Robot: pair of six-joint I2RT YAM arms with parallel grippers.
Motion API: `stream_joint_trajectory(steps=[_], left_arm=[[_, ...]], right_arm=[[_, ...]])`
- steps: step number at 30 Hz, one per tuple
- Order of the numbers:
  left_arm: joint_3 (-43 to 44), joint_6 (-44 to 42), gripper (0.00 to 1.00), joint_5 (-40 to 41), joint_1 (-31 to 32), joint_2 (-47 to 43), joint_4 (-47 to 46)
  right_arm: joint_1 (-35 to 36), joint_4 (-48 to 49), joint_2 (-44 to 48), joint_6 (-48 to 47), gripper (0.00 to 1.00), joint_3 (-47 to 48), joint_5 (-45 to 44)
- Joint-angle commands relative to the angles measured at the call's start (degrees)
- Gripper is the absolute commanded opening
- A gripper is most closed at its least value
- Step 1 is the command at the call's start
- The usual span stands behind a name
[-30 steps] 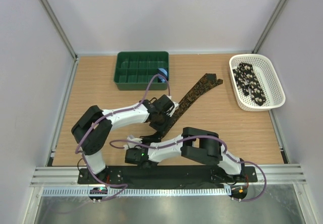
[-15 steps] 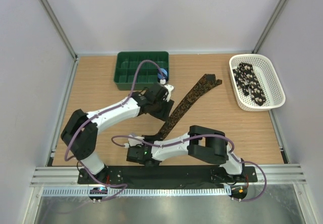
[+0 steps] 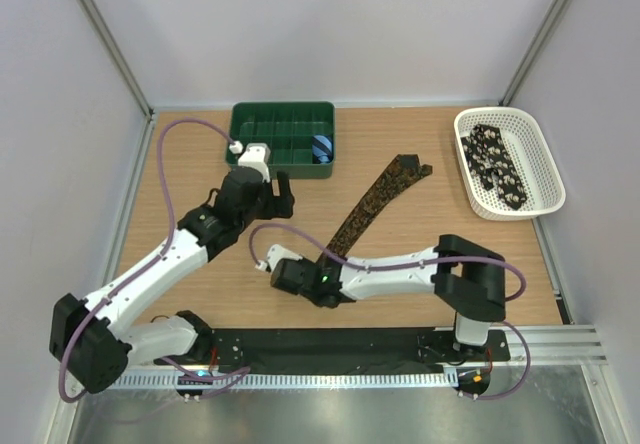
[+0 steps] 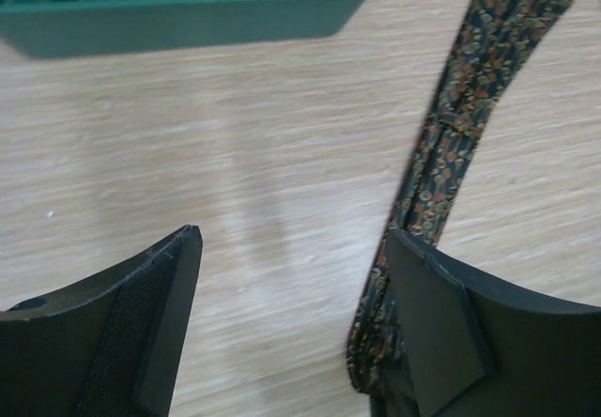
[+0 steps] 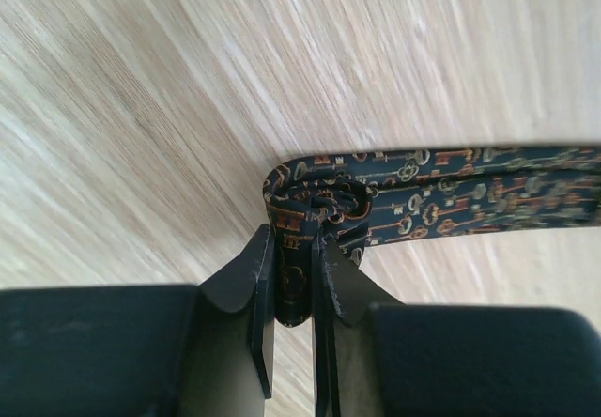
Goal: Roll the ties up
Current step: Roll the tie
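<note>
Right tool (image 5: pixel 293 253) is clamped on the curled-up end of the brown tie (image 3: pixel 372 202), the rest stretched across the worktop (image 3: pixel 450 219). Left tool (image 4: pixel 293 243) hangs wide open beside it, gripping nothing.

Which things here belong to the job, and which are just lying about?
In the job: brown tie, its rolled end pinched by the right gripper; spotted tie in the white basket.
Also in the job: green tray, rolled blue tie inside it.
Lying about: nothing.

I see a dark tie (image 3: pixel 372 204) with tan-orange keys right of the green tray (image 3: pixel 285 107); farther right, a pale-spotted black tie (image 3: pixel 495 164), white basket (image 3: pixel 505 112).
</note>
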State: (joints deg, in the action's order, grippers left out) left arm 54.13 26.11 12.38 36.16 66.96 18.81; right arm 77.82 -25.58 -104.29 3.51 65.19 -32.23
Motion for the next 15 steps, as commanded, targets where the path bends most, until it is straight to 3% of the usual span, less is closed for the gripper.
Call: stream_joint_trajectory(steps=[1, 9, 15], left_arm=[[-6.29, 4.12, 0.84, 7.03, -0.39, -5.33, -4.12], [-16.77, 5.18, 0.9, 9.51, -0.39, -15.45, -8.69], [-24.5, 3.08, 0.9, 2.57, -0.39, -20.46, -18.52]], right_arm=[[-5.47, 7.99, 6.37, 3.96, 0.01, -4.79, 17.0], [-19.96, 13.44, 10.95, 6.24, 0.01, -10.6, 44.07], [-28.93, 18.62, 8.76, 8.79, 0.01, -12.98, 62.8]])
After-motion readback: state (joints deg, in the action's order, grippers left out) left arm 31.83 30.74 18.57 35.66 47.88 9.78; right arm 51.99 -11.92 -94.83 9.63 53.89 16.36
